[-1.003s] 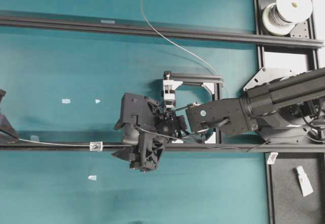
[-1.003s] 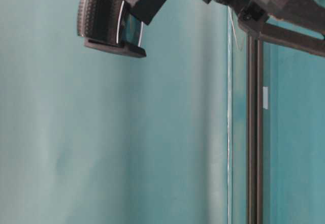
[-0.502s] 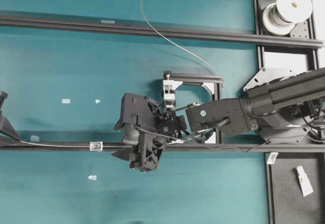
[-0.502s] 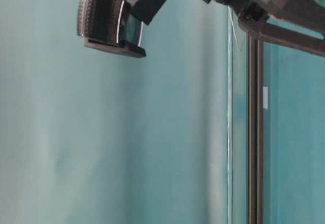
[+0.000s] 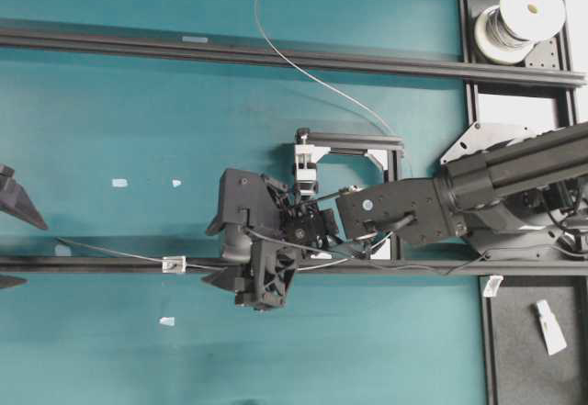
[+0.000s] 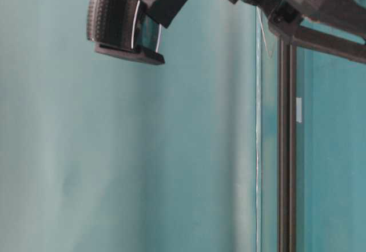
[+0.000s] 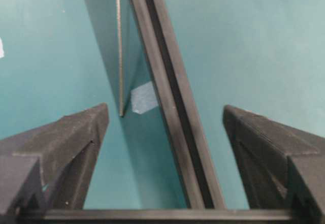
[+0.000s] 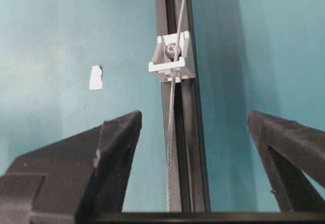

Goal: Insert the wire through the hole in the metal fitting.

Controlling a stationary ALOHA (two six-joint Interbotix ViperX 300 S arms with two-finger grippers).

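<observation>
1. Overhead view: the teal desk [image 5: 110, 350] carries a black rail [image 5: 413, 267] along its near side, with the right arm [image 5: 514, 185] reaching to mid-desk.
2. Right claw [image 8: 195, 132] gapes wide, empty, straddling the rail.
3. Left claw [image 7: 165, 127] at the desk's left edge stands apart, gripping nothing.
4. The fitting [image 8: 171, 57] sits on the rail; the wire [image 8: 172, 107] already runs through it, its free end [image 7: 121, 113] lying loose.
5. Retreat gently so nothing snags the wire.

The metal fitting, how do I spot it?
Find the lower black rail running across the teal table. The metal fitting is the tiny silvery block sitting on it, with the thin wire running through. The white tape scraps nearby lie flat on the table.
</observation>
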